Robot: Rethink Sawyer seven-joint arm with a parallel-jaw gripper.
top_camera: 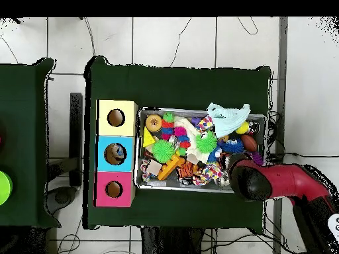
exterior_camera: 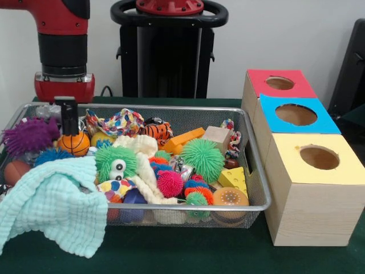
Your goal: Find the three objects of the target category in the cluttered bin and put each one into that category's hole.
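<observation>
The task looks near its beginning: the wire mesh bin (exterior_camera: 258, 171) is full of toys. The black gripper (exterior_camera: 69, 117) hangs low at the orange basketball-patterned ball (exterior_camera: 74, 144); I cannot tell its opening. The blue-topped wooden box (top_camera: 115, 153) seems to contain something.

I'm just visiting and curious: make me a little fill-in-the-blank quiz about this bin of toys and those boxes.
1. The wooden box nearest the front-view camera has a ____ top.
2. The box between the other two has a ____ top.
3. A mint green ____ hangs over the corner of the wire bin.
4. The fuzzy green toy with big googly eyes lies ____ the bin.

Missing words: yellow; blue; cloth; inside
</observation>
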